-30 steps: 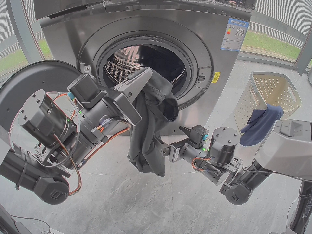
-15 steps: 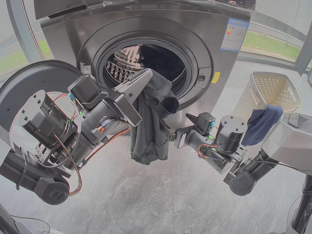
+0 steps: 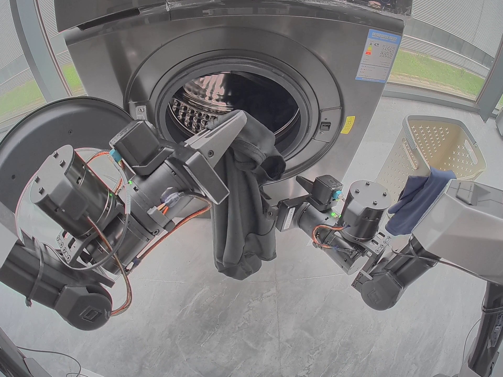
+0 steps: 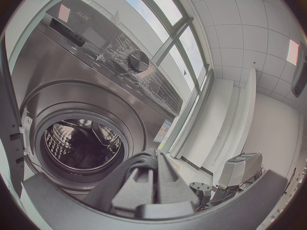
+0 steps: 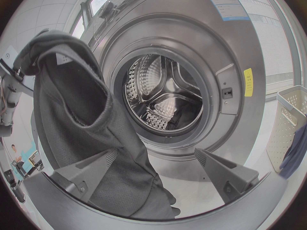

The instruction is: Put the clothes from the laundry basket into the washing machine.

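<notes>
Garment [image 3: 243, 210] hangs before washer [image 3: 335, 79]
Left pincer [image 3: 237, 120] clamps it at washer's mouth; right pincer [image 5: 153, 151] spread wide beside it.

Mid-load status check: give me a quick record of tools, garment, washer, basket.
left tool: shut on garment, in front of the washer opening
right tool: open, by the garment's lower part
washer: door open, dark clothes in the drum
basket: blue cloth draped over its rim
</notes>
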`<state>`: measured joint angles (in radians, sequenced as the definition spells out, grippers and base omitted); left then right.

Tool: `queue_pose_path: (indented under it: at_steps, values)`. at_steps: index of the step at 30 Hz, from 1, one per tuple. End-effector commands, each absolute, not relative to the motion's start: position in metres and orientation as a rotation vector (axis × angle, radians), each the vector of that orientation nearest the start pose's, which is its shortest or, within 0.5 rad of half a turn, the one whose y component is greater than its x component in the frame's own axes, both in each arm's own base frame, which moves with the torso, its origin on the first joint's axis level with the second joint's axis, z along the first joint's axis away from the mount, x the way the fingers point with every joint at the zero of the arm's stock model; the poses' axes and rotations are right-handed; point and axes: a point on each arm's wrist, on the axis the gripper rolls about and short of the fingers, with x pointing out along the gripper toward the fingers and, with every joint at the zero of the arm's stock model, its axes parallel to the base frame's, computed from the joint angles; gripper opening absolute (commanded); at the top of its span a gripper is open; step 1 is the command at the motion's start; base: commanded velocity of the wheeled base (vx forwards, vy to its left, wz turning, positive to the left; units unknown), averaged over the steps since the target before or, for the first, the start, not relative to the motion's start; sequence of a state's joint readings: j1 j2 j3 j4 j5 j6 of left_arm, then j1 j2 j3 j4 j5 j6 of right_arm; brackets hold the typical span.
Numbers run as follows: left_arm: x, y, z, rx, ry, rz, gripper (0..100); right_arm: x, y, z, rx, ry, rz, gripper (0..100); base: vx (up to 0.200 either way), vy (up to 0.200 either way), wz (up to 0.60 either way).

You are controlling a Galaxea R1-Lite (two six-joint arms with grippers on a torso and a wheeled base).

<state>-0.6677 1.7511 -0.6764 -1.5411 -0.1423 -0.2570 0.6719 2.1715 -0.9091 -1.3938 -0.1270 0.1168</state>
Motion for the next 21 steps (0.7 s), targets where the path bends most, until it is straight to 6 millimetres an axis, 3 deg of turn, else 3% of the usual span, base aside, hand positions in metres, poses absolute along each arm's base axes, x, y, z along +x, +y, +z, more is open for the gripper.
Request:
queue_pose_path:
  at_steps: [1,9,10,14,21]
  values:
    - [0.228,-0.186,0.223,-0.364,-0.356,-0.857,0,0.323,0.251,0.104,0.161,-0.085,0.547,100,0.0,0.0,0.0]
    - [0.23,-0.184,0.223,-0.362,-0.358,-0.851,0,0.322,0.258,0.103,0.171,-0.11,0.636,100,0.0,0.0,0.0]
    - [0.23,-0.184,0.223,-0.362,-0.358,-0.851,0,0.312,0.261,0.102,0.171,-0.11,0.69,100,0.0,0.0,0.0]
    - [0.231,-0.185,0.222,-0.362,-0.356,-0.849,0,0.305,0.265,0.1,0.17,-0.099,0.714,100,0.0,0.0,0.0]
    - [0.231,-0.185,0.221,-0.361,-0.352,-0.847,0,0.311,0.273,0.107,0.189,-0.135,0.717,100,0.0,0.0,0.0]
